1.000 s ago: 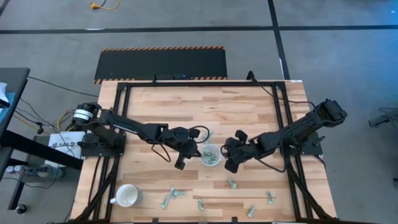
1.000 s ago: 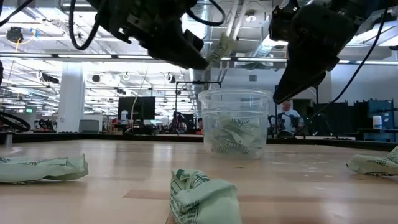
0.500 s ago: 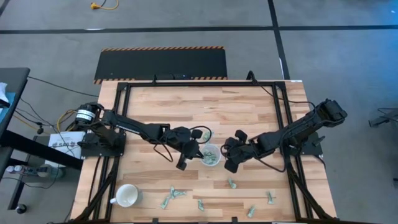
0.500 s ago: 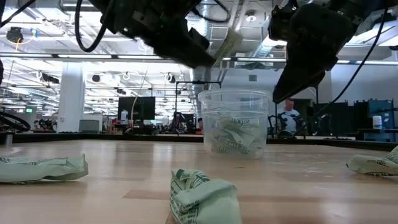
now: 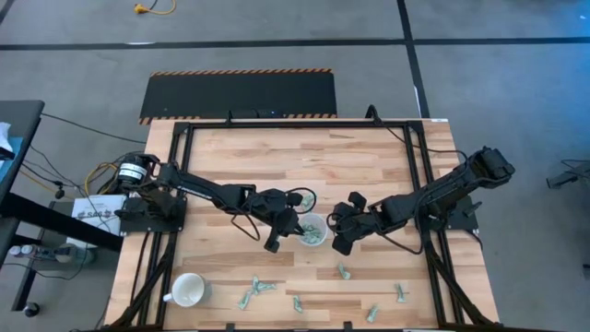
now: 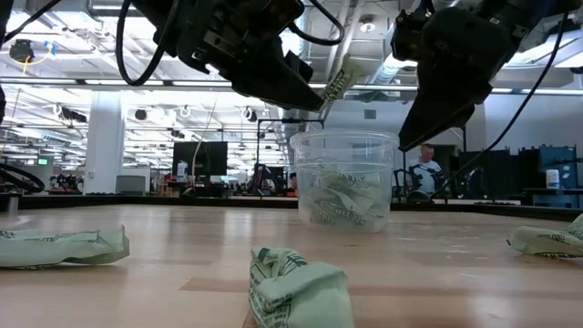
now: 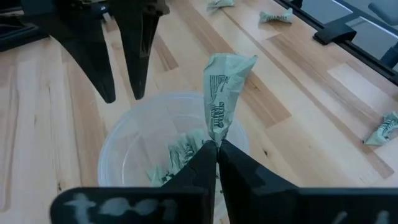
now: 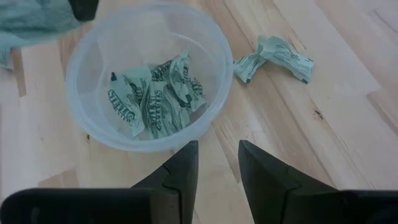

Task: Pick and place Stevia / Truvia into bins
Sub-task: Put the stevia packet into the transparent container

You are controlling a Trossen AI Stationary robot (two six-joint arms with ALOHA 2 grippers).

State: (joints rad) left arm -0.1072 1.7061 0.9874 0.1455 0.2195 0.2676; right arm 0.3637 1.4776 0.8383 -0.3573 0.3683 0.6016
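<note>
Left wrist view: the left hand (image 7: 217, 149) pinches a sachet (image 7: 222, 93) upright by its lower end, directly over the cup (image 7: 118, 149) at frame centre, nearer than the right hand (image 8: 214, 165), which waits half open and empty beside it. Low view alone shows the sachet clear above the rim.

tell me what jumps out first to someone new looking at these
The left gripper, jaws shut on a pale green sachet, right above the clear cup at mid-table. The right gripper hangs beside the cup, jaws apart and empty. More sachets lie scattered along the table's near edge.
</note>
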